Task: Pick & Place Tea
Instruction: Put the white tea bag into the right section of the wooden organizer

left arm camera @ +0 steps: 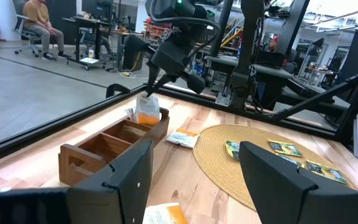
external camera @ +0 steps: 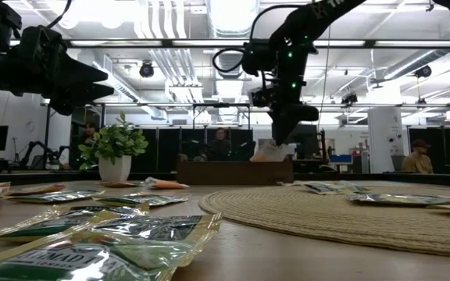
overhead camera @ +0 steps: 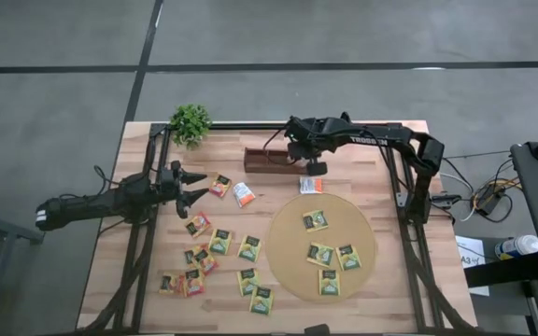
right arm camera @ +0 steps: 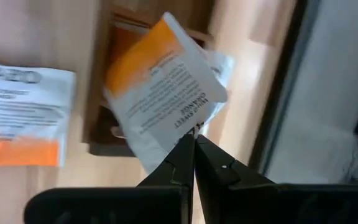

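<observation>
A white-and-orange tea sachet hangs over the right end slot of the brown wooden tray, with my right gripper shut on it from above. In the left wrist view the sachet's orange lower end is down at that slot's rim. Whether it touches the tray, I cannot tell. Another white-and-orange sachet lies flat on the table just near of the tray. My left gripper waits open and level at the table's left, holding nothing. My right gripper pinches the sachet's white upper edge between its two fingertips. The fingers come from above, slanting steeply down. The sachet hangs tilted below them, its orange end lowest, over the tray's right end slot.
The round tan mat at the right front carries several yellow-green sachets. Several more sachets lie scattered on the wood at the left front, and one white-and-orange one near the middle. A small potted plant stands at the far left.
</observation>
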